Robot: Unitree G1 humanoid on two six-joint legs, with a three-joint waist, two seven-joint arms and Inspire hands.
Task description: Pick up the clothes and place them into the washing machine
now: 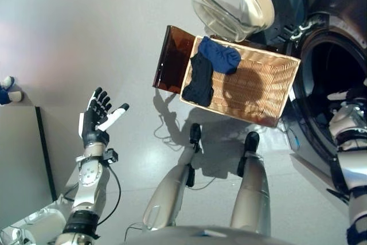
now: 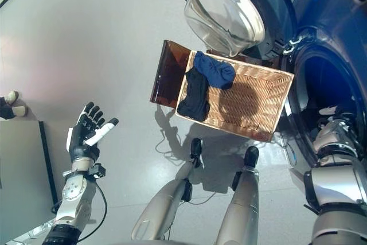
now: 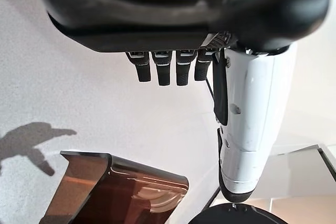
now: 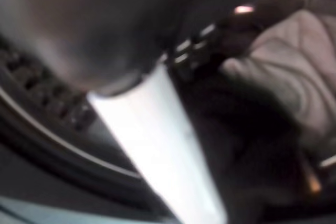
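A shallow wicker basket (image 1: 269, 84) rests on a dark brown box (image 1: 169, 58) beside the washing machine. A blue garment (image 1: 221, 54) and a black garment (image 1: 199, 81) lie at its left end. The machine's round glass door (image 1: 232, 1) stands open above the basket. My right hand (image 1: 343, 96) reaches into the dark drum opening (image 1: 327, 67). Its wrist view shows its white thumb cover (image 4: 157, 145) beside a pale cloth (image 4: 283, 72) in the drum. My left hand (image 1: 96, 120) is open and empty, held up over the floor at the left, with straight fingers (image 3: 163, 69).
A person's shoes (image 1: 7, 90) show at the far left edge. A grey panel with a dark edge (image 1: 23, 159) lies at the lower left. The brown box also shows in the left wrist view (image 3: 115, 187). Bare grey floor (image 1: 86, 27) spreads left of the basket.
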